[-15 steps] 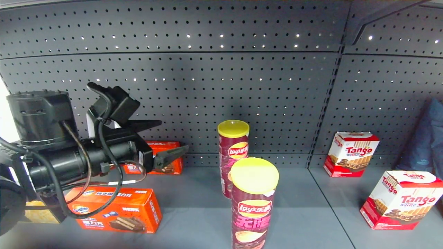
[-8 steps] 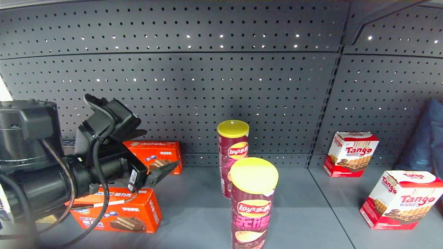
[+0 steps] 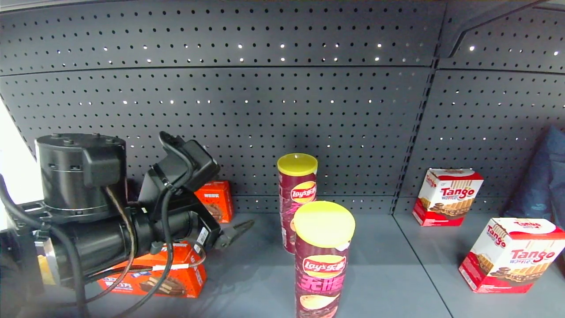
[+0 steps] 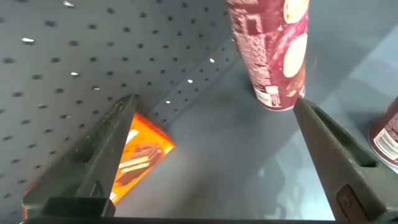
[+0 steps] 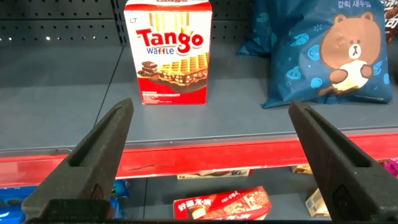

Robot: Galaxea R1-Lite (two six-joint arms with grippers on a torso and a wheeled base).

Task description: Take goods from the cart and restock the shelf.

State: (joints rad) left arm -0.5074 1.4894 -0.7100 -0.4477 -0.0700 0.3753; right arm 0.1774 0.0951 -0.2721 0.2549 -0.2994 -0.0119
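Both my arms are empty-handed. The left pincer (image 4: 214, 104) is spread wide with nothing between its jaws. It hangs low over the grey metal shelf (image 3: 247, 274), in the gap between the rear orange cardboard cake box (image 3: 216, 198) and the rear maroon crisp tube with a yellow lid (image 3: 296, 194). The right pincer (image 5: 211, 104) is just as wide open and bare, out in front of the shelf edge and facing a white-and-red waffle box (image 5: 168, 53) and a blue snack bag with a bear on it (image 5: 323, 53).

I'd call the restock partly done. The shelf carries stock in three groups. On my left, a second orange cake box (image 3: 176, 282) lies flat nearer the front. In the middle, a second maroon tube (image 3: 323, 260) stands upright in front of the rear one. On my right, two waffle boxes stand apart, with the blue bag beyond them. Wide bare stretches lie between the groups. My judgement is that the next step is to move my left pincer on to the rear maroon tube, though I can't tell how many goods are left in the cart. All the packs look closed, so I can't tell what's inside.
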